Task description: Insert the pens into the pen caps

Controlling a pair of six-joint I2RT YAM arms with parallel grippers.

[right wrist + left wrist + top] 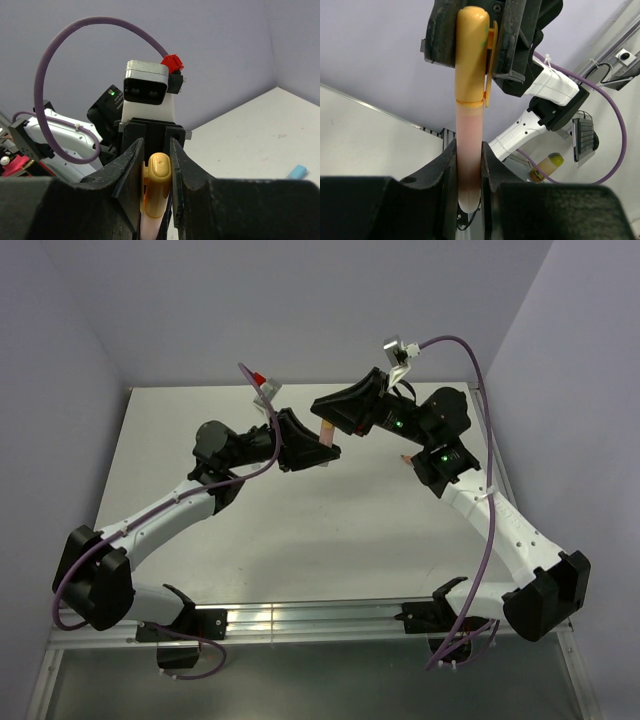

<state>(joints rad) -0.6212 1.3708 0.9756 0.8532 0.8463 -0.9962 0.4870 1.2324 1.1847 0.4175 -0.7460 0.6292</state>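
Apparently mated: right gripper (472, 65) clamps the orange cap (471, 45), left gripper (469, 154) clamps its pink pen (469, 125); a blue piece (299, 171) waits at left

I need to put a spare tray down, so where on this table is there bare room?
The widest bare patch of table lies between the left arm and right arm, down to the near rail. The far-left corner is bare too. Crowded: far centre, where left gripper and right gripper hold the pen and orange cap; a loose marker lies by the right arm.
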